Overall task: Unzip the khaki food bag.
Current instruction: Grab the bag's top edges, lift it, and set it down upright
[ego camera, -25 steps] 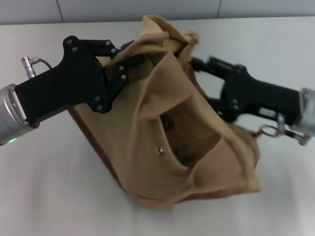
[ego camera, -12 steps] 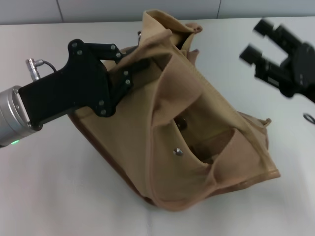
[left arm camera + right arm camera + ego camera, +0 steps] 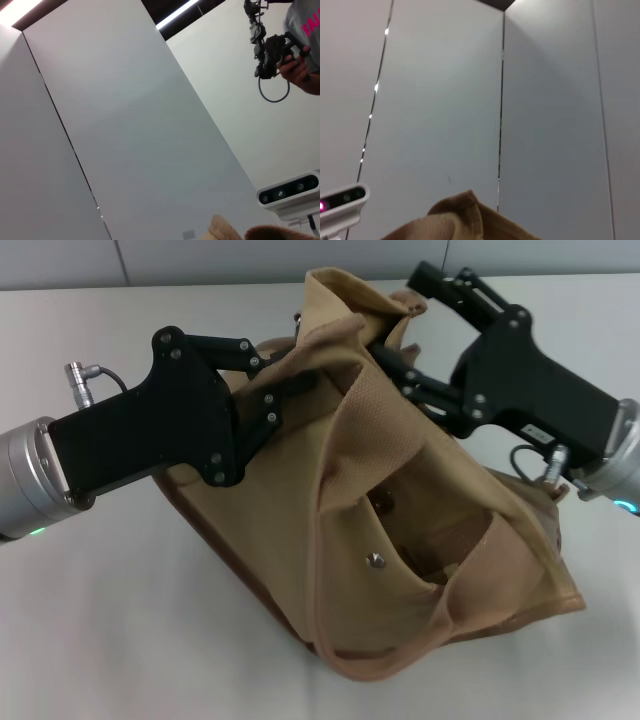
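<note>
The khaki food bag (image 3: pixel 400 540) lies tilted and crumpled on the white table (image 3: pixel 120 620), with its front pocket and snap button (image 3: pixel 375 560) facing up. My left gripper (image 3: pixel 290 375) is shut on the fabric at the bag's upper left edge. My right gripper (image 3: pixel 400 315) is at the bag's top right corner with its jaws apart, one finger (image 3: pixel 455 288) above the folded top edge and one below it. The top zipper is hidden in the folds. Tan fabric also shows in the left wrist view (image 3: pixel 225 232) and in the right wrist view (image 3: pixel 460 220).
Grey wall panels (image 3: pixel 280 258) stand behind the table's far edge. The left wrist view shows a wall-mounted camera (image 3: pixel 289 192) and a person's hand holding a device (image 3: pixel 280 50). A small white device (image 3: pixel 340 202) shows in the right wrist view.
My right gripper pulled away to the right, then came back to the bag's top right corner. The bag shifted right. My left gripper kept its hold.
</note>
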Controlling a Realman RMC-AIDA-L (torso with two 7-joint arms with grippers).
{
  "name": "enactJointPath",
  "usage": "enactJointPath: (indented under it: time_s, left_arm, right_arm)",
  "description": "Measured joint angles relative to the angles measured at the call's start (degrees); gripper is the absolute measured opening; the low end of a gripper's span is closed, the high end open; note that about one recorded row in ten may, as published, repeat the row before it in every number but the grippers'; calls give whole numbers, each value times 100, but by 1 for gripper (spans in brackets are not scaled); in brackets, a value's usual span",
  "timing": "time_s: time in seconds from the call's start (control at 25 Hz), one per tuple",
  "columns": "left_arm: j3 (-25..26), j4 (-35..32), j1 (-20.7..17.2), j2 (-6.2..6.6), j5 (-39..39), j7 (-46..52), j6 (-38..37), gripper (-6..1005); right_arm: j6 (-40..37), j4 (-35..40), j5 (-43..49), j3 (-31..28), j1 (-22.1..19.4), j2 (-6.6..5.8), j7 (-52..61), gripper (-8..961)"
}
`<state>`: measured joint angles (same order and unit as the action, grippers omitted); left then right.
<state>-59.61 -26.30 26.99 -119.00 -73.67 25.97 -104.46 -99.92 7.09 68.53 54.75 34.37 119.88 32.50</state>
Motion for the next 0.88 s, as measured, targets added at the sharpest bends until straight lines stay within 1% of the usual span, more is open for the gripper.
enactJointPath:
  time_s: [0.16, 0.2, 0.24, 0.28, 0.32, 0.36, 0.4, 0.44, 0.48, 0.56, 0.68, 0.76, 0.8, 0.84, 0.88]
  left_arm:
    - [-28, -4, 0, 1, 0, -31, -12, 80]
    - [-42, -6, 0, 3, 0, -37, -14, 80]
    - [-59, -15, -1, 9, -2, -43, -19, 80]
    - [-61, -19, -1, 10, -2, -44, -19, 80]
    - [-63, -21, -1, 10, -2, -45, -20, 80]
    - [-66, -23, 0, 14, -5, -47, -23, 80]
    - [-71, -28, 1, 17, -6, -48, -26, 80]
    - [-71, -28, 1, 17, -6, -48, -26, 80]
    - [-72, -31, 2, 19, -7, -48, -29, 80]
    - [-70, -39, 7, 18, -7, -48, -30, 80]
    - [-42, -42, 21, 18, -6, -48, -17, 80]
    - [-33, -42, 39, 17, -6, -48, -4, 80]
    - [-30, -42, 50, 17, -7, -48, 3, 80]
    - [-28, -42, 57, 17, -7, -48, 7, 80]
    - [-26, -42, 58, 17, -7, -48, 9, 80]
  right_arm:
    - [270, -31, 1, 226, 162, 0, -75, 847]
    - [416, 59, 1, 485, 202, -6, 57, 847]
    - [416, 59, 1, 485, 202, -6, 57, 847]
    - [477, 240, 0, 731, 137, -25, 258, 847]
    - [477, 240, 0, 731, 137, -25, 258, 847]
    - [488, 364, 0, 882, 69, -35, 374, 847]
    - [490, 750, -1, 1203, -165, -48, 615, 848]
    - [488, 966, -1, 1343, -304, -52, 719, 848]
    - [488, 966, -1, 1343, -304, -52, 719, 848]
    - [473, 1399, 21, 1503, -601, -55, 862, 848]
    - [432, 1960, 190, 1536, -1015, -62, 1105, 847]
    - [401, 2200, 355, 1490, -1174, -86, 1294, 847]
    - [351, 2384, 533, 1458, -1285, -136, 1433, 846]
    - [351, 2384, 533, 1458, -1285, -136, 1433, 846]
    - [315, 2455, 626, 1448, -1325, -169, 1481, 845]
